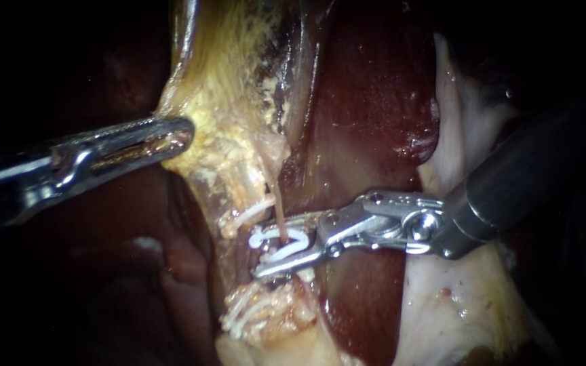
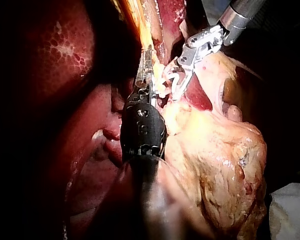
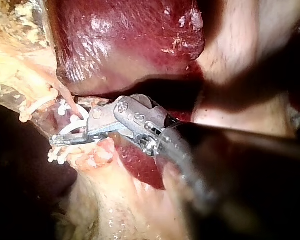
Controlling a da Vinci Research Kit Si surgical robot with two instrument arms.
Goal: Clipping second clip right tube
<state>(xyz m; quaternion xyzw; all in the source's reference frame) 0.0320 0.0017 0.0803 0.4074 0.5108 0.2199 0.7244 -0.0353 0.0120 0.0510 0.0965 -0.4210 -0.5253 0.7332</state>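
Close view of pig tissue with two metal instruments. The left instrument comes in from the left, and its jaws are closed on the edge of a band of yellowish fatty tissue that runs down the middle of the endoscope view. The left wrist view shows the same hold, with the slim jaws lying together along a yellow strand.

The right instrument enters from the right on a dark shaft with a shiny hinged wrist. Its two jaws stand apart and carry a white clip between them, one jaw touching each side of it. The right tube is a thin pinkish strand that drops from the fatty band straight into the mouth of this clip, so the clip sits around the tube from both sides. Whether the clip has fully pinched the tube cannot be told.

Just to the left and slightly higher lies another white clip. Further down, on crumbly pale fat, sits a cluster of white clips. Behind the right instrument's jaws rises a dark red, glossy lobe of the liver, and to its right is smooth pale tissue.

The right wrist view shows the clip held at the jaw tips, just under the liver's edge — the thin tube slants into it from the fatty side
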